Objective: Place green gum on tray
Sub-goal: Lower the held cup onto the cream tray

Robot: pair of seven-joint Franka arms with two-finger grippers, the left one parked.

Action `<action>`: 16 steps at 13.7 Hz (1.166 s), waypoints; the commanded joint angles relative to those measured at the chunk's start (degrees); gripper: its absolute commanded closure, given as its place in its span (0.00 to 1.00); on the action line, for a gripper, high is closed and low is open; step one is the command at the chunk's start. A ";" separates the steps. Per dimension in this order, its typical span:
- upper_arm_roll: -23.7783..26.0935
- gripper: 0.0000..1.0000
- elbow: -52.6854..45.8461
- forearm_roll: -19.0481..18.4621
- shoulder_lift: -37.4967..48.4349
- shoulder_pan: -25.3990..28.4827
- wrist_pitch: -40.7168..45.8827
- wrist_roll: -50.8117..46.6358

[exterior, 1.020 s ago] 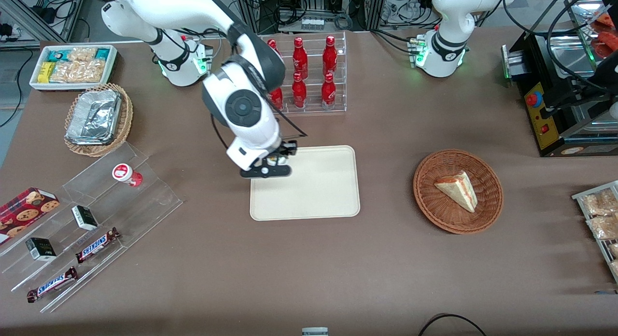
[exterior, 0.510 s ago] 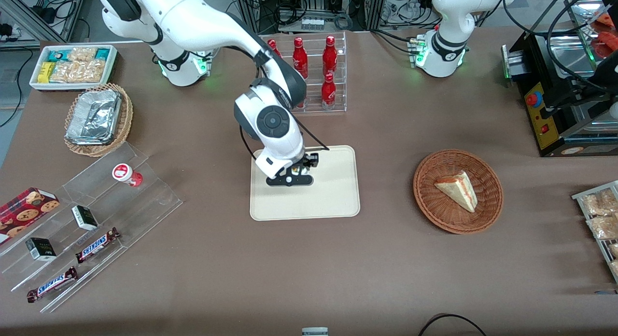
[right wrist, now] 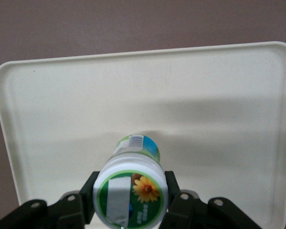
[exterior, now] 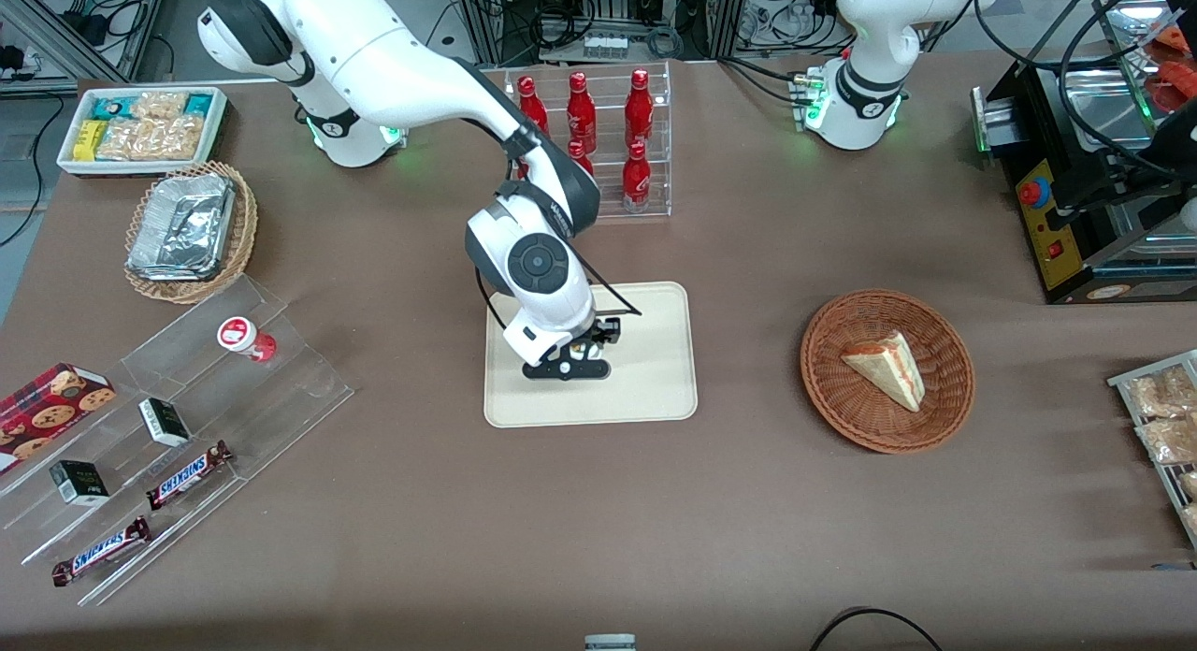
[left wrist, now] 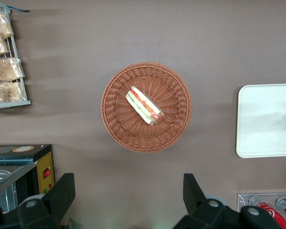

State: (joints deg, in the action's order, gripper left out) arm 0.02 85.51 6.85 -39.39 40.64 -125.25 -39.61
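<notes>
Right arm's end effector [right wrist: 130, 202] pinching small white bottle with green-and-white flower-marked lid [right wrist: 131, 193], held upright above middle of large flat cream-beige rectangular tray [right wrist: 219, 119], on brown surface [exterior: 748, 501].

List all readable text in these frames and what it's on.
"SNICKERS": bar on the clear stepped stand.
"SNICKERS": second bar, nearer the front camera.
Green gum lid print: too blurred to read; only a yellow flower shows. The tool holds it over the tray.
Red bottles, red-lidded bottle, small black boxes: too small to read.
</notes>
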 commanded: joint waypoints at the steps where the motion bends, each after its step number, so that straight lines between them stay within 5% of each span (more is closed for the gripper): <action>1: -0.37 1.00 -2.54 -1.66 -2.70 1.11 -1.04 -0.73; 5: -0.55 1.00 -2.54 -2.36 -4.03 1.72 -2.72 -0.74; 6: -0.55 0.88 -2.54 -2.97 -4.20 1.72 -2.72 -0.74; 8: -0.55 0.46 -2.54 -3.77 -4.64 1.72 -2.98 -0.82; 10: -0.55 0.32 -2.36 -4.38 -4.73 1.72 -3.94 -0.74; 12: -0.55 0.00 -2.36 -4.65 -4.91 1.72 -4.04 -0.74; 16: -0.55 0.00 -2.36 -5.18 -4.91 1.81 -4.04 -0.82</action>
State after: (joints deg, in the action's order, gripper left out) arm -0.03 84.95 2.78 -43.11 41.84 -128.89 -39.62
